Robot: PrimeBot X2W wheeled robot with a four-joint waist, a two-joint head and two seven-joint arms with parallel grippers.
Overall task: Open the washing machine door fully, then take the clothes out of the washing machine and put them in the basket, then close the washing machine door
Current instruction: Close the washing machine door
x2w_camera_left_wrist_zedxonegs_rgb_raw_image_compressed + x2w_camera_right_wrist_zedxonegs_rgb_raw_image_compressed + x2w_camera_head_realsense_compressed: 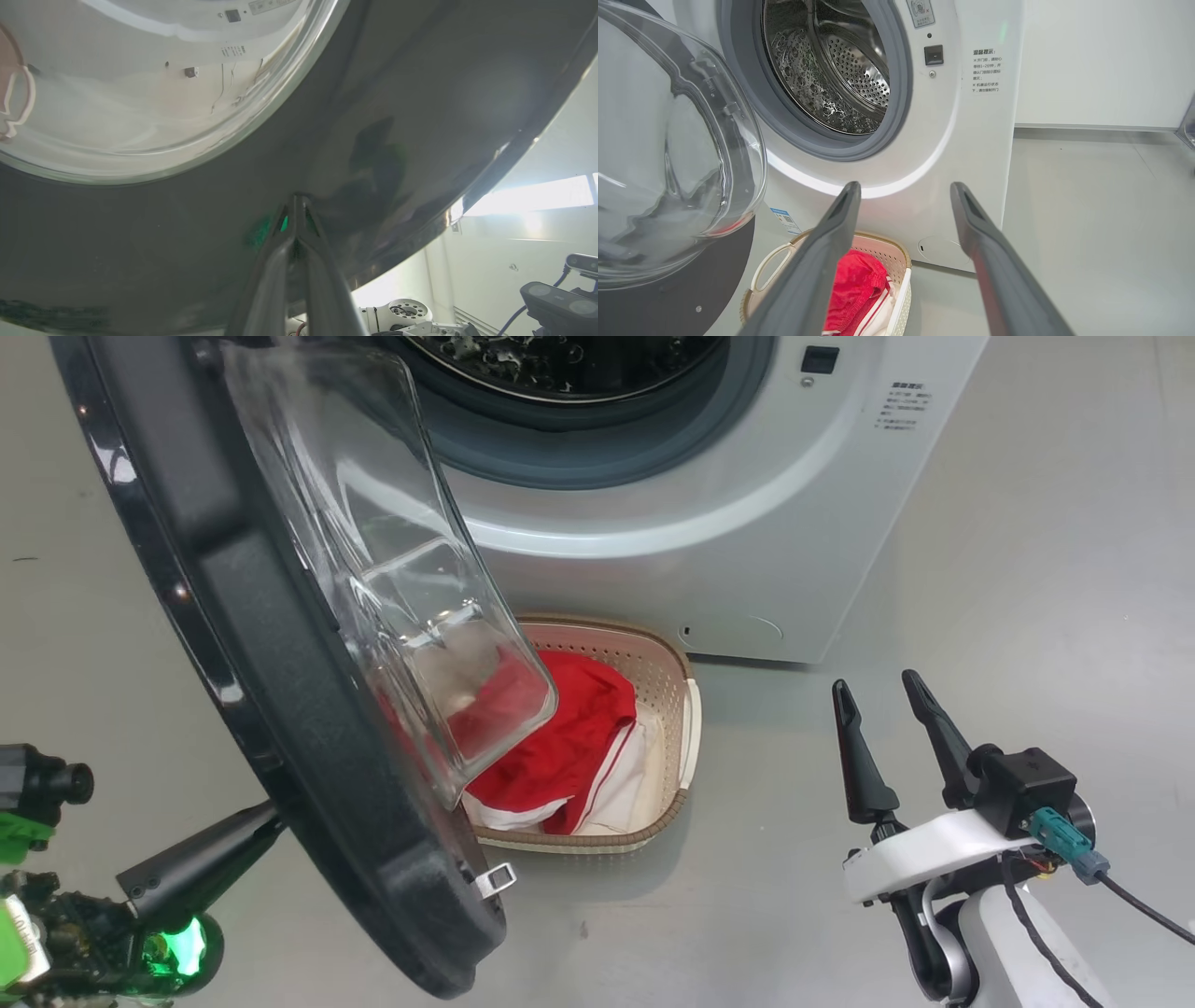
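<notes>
Left gripper (295,205), lower left of head view: 2 fingers pinched shut, holding nothing, tips against the door's (280,709) glossy outer face. Door stands open across the left half. The washer (747,523) opening is upper centre, so the push goes that way. Drum (831,70) looks empty. Clothes (579,728) are in the basket (686,709), centre, under the door's glass bowl; watch clearance. Right gripper (878,683), lower right, is spread wide and empty.

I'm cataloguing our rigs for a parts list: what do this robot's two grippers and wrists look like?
The right gripper has two long, dark, tapering fingers on a white bracket, with a black block, teal connector and black cable. The left gripper has matching dark fingers, with a green glow at its base.
</notes>
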